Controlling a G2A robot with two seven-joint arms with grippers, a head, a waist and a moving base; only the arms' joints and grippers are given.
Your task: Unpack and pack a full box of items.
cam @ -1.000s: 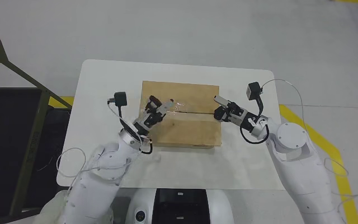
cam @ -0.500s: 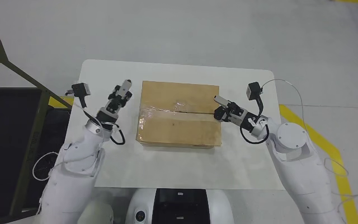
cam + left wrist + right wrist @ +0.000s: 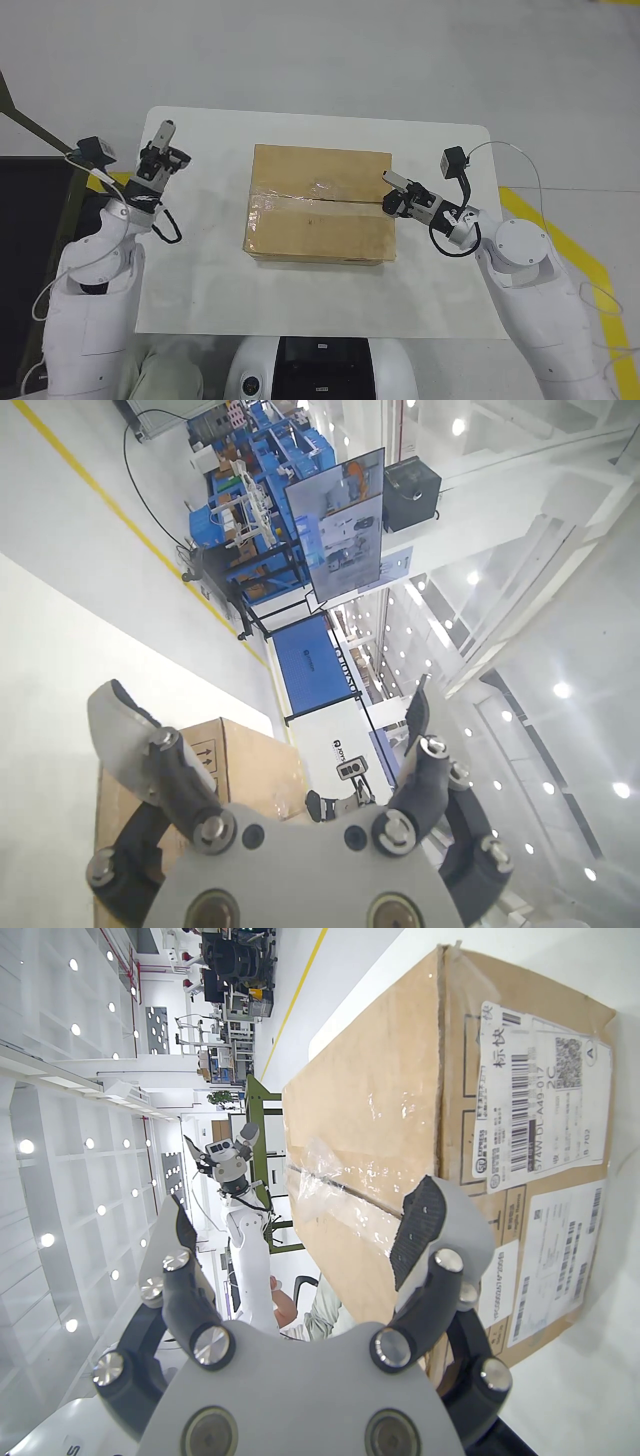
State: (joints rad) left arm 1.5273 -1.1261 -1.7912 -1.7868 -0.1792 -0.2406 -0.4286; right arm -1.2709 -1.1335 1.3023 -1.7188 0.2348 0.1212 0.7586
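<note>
A closed cardboard box (image 3: 320,205) sits in the middle of the white table (image 3: 200,290). Clear tape (image 3: 325,1173) runs wrinkled along its top seam, and shipping labels (image 3: 542,1093) cover its end face. My right gripper (image 3: 392,192) is at the box's right end, level with the seam. It is open (image 3: 300,1223): one fingertip (image 3: 422,1218) is in front of the labelled end face and the other is above the box top. My left gripper (image 3: 163,145) hangs open (image 3: 267,710) and empty over the table's far left corner, well clear of the box (image 3: 240,760).
A dark green frame (image 3: 40,140) and a black surface (image 3: 30,250) stand just past the table's left edge. Bare tabletop lies in front of the box and on both sides of it. Cables loop from both wrists.
My left arm has swung from the left part of the box's seam out to the table's far left corner. The right arm and the box have stayed put.
</note>
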